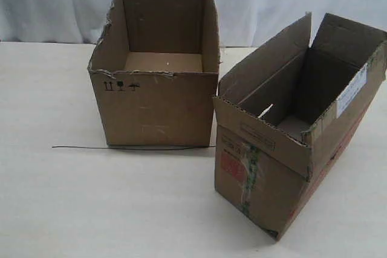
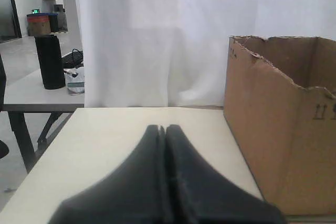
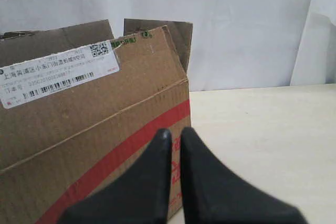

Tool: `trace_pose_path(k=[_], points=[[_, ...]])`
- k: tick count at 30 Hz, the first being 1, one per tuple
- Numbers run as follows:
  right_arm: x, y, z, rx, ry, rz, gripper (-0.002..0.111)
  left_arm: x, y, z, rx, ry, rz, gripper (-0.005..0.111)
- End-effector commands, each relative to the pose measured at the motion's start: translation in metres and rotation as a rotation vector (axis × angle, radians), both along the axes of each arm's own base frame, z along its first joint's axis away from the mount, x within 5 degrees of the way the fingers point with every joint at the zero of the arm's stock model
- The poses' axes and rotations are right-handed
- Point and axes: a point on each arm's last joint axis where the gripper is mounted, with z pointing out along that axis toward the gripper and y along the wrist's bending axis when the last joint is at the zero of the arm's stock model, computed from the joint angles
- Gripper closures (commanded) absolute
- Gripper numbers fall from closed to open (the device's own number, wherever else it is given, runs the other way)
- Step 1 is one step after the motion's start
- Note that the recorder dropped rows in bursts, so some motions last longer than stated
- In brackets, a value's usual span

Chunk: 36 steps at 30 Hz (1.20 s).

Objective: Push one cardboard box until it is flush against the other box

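The cardboard box (image 1: 272,179), narrow and long with open flaps, a red label and green-striped tape, stands at the right, angled away from the other box (image 1: 154,107). That wider, torn-rimmed box stands at centre-left. Only their near corners come close, and a wedge of space widens between them toward the back. Neither gripper shows in the exterior view. My left gripper (image 2: 161,127) is shut and empty above the table, with the other box (image 2: 278,145) beside it. My right gripper (image 3: 176,132) is shut to a thin slit, close to the cardboard box's red-striped side (image 3: 94,114); contact cannot be told.
A thin dark wire (image 1: 121,147) lies on the pale table (image 1: 91,203) along the wider box's front. A white curtain (image 1: 54,4) hangs behind. Off the table, the left wrist view shows another table with a black cylinder (image 2: 52,61).
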Motion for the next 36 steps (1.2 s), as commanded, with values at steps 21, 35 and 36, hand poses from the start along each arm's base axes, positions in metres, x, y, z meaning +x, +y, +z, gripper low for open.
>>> trace_pose_path(k=[21,35,36], points=[[-0.002,-0.001,0.026,0.0,-0.299,-0.011,0.103,0.0,0.0,0.0,-0.002,-0.01,0.005,0.107],[0.0,-0.003,0.034,0.285,-0.222,-0.026,0.103,0.0,0.0,0.0,-0.002,-0.01,0.005,0.107],[0.004,-0.003,0.033,0.283,-0.172,-0.03,0.103,0.0,0.0,0.0,-0.002,-0.01,0.005,0.107]])
